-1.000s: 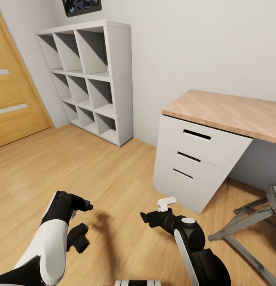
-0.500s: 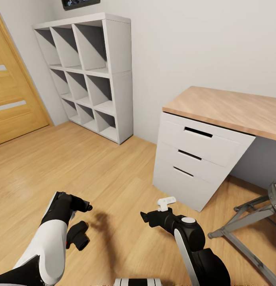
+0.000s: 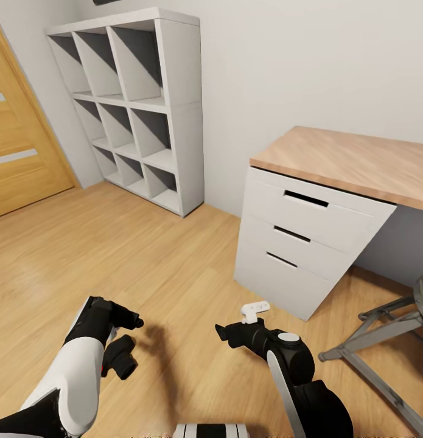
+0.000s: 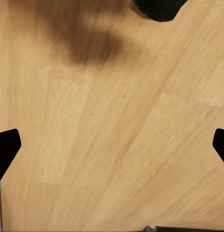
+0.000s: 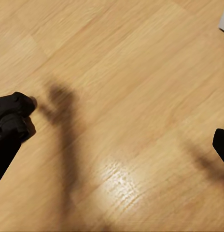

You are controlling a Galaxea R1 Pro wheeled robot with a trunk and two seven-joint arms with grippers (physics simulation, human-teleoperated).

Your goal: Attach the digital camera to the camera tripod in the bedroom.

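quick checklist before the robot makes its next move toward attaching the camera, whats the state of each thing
1. Left gripper empty: ok, fingers wide apart over bare wood floor in the left wrist view.
2. Right gripper empty: ok, fingertips spread with only floor between them.
3. Digital camera located: ok, the black camera lies on the floor beside the left gripper.
4. Camera tripod located: cannot tell; the grey metal legs at the right edge may belong to a stool.
5. Path ahead: ok, open floor between the arms and the desk drawers.
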